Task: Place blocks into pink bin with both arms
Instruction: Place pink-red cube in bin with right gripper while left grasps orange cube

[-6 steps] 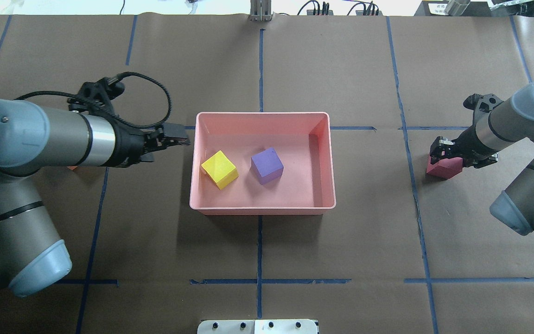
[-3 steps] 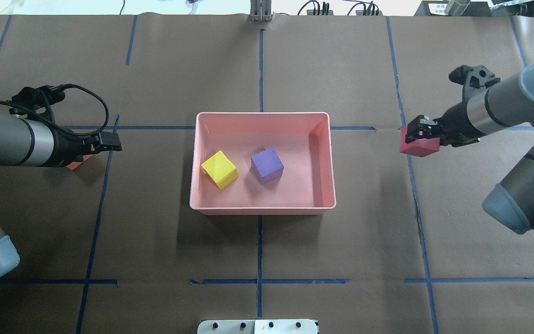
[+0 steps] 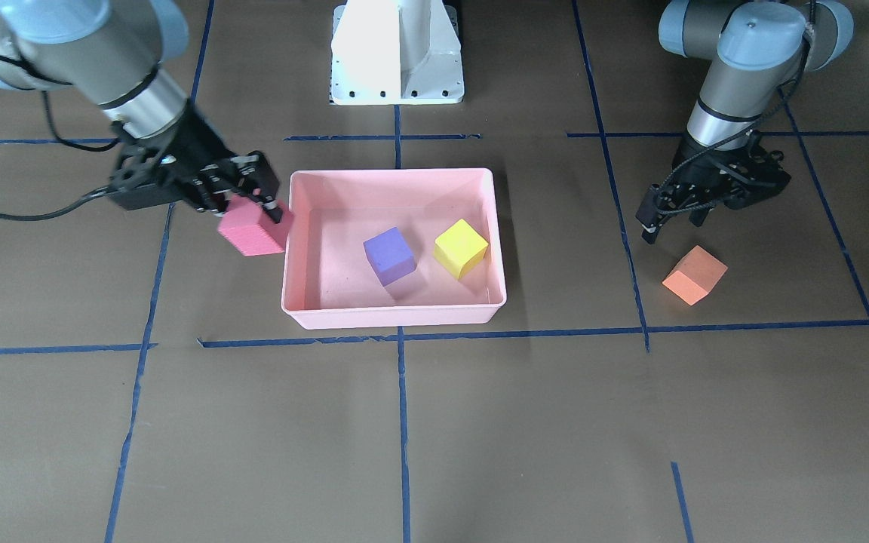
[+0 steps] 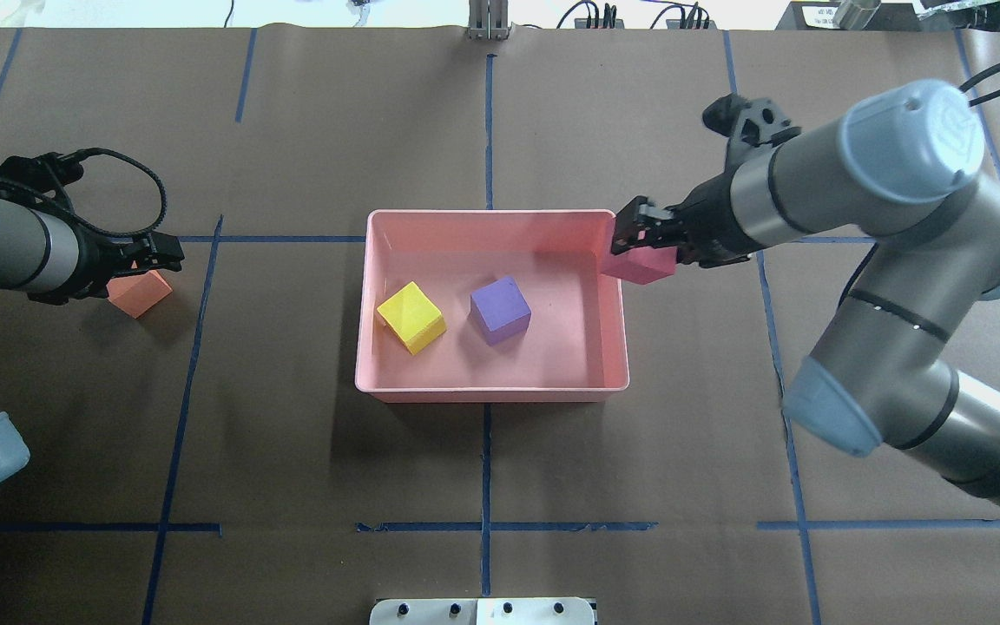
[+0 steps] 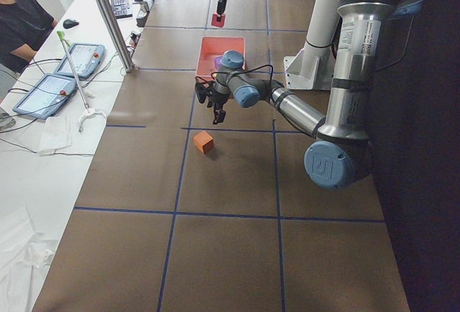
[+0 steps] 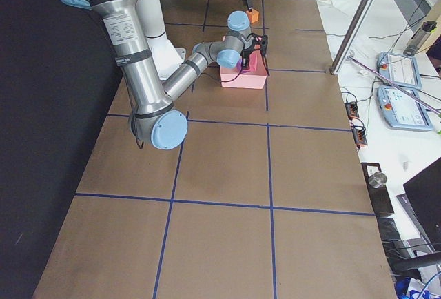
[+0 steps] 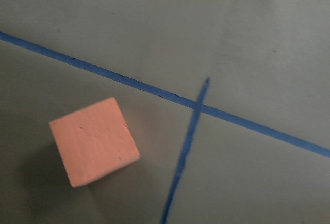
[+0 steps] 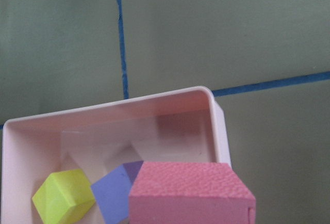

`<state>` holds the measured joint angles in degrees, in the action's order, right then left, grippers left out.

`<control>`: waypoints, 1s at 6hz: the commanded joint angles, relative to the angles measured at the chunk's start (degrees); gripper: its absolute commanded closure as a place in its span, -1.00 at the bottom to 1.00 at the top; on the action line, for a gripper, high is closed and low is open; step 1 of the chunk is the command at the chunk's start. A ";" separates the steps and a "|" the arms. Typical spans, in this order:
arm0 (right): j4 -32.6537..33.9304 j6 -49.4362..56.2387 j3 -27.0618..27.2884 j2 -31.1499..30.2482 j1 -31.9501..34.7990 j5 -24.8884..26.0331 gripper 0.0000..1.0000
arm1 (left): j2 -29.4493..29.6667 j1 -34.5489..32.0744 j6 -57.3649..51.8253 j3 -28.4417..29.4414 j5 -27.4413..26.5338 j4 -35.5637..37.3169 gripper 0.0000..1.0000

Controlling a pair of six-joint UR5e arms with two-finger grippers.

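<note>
Right gripper [image 4: 641, 236] pinches the red block [image 4: 639, 266] over the bin's [image 4: 491, 395] rim; it must carry inward before release. Left gripper [image 3: 672, 224], fingers spread, hovers near the orange block [image 3: 695, 275], next to grasp; yellow block [image 4: 411, 317] and purple block [image 4: 500, 310] lie inside.

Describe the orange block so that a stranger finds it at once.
Find the pink bin mid-table, then look outside it toward the robot's left arm. The orange block lies there on brown paper, the only block neither in the bin nor held.
</note>
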<state>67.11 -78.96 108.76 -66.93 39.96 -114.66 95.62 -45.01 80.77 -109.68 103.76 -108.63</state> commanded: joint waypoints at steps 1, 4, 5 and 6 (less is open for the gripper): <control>2.65 -1.02 -0.48 2.50 -8.46 10.71 -0.76 | 0.27 -3.14 0.44 3.24 2.57 -0.09 -1.00; 7.07 -0.93 0.39 3.30 -12.36 17.19 -1.00 | 1.49 -3.34 15.59 5.36 3.03 -0.70 -1.00; 7.07 -0.93 0.66 2.78 -12.19 17.28 -1.00 | 2.11 -3.07 15.99 8.32 3.03 -3.05 -1.00; 7.07 -0.93 0.75 2.60 -12.19 17.37 -1.00 | 2.12 -2.98 15.82 10.52 3.03 -5.43 -1.00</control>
<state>74.14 -79.89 109.35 -64.09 27.75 -97.41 97.53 -48.11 96.17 -101.38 106.78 -111.88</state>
